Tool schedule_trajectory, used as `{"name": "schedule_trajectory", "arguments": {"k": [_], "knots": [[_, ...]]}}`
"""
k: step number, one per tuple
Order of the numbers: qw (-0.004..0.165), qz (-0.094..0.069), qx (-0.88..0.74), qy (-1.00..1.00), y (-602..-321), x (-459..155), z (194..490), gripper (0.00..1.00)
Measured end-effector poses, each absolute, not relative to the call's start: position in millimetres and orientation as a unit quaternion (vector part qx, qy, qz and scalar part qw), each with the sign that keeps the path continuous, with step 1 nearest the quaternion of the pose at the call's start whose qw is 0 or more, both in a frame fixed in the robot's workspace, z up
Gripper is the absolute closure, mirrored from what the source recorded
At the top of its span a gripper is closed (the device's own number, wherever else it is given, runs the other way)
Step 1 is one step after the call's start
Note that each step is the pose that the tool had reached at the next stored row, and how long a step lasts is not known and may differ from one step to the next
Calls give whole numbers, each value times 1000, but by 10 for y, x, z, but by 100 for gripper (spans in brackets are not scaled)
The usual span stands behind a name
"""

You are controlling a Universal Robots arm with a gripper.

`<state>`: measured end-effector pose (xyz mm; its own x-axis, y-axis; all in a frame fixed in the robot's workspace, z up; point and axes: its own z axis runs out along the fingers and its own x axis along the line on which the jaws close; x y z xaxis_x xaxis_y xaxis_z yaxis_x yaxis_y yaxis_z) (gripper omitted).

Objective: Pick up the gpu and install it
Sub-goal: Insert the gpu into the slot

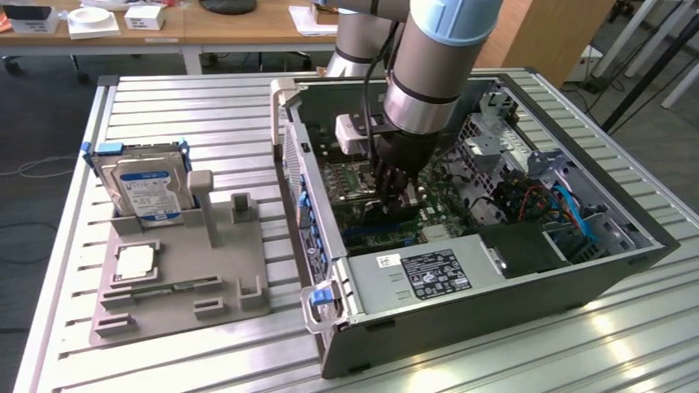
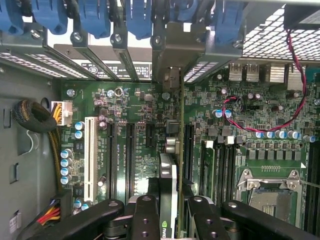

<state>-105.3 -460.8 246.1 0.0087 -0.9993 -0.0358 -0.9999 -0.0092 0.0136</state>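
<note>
Green motherboard (image 1: pixel 437 217) lies right under the end effector (image 1: pixel 395 184), which sits deep inside the open computer case (image 1: pixel 459 327) on the bench (image 1: pixel 186 106).

At the wrist, the end effector (image 2: pixel 172 220) pinches the gpu (image 2: pixel 167 175) edge-on, just above the expansion slots (image 2: pixel 131 150). If its edge misses a slot, or its far end snags the rear frame (image 2: pixel 120 50), pressing could bend the card.

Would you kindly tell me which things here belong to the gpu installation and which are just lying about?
In the job:
gpu, gripped by the end effector
open computer case
motherboard inside it

Lying about:
hard drive, standing in the grey holder beside the case
</note>
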Motion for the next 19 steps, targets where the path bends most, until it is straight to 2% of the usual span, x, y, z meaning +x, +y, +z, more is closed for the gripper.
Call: {"name": "schedule_trajectory", "arguments": {"k": [19], "knots": [[7,17,-714,700,-4612,-1045,2461,73]]}}
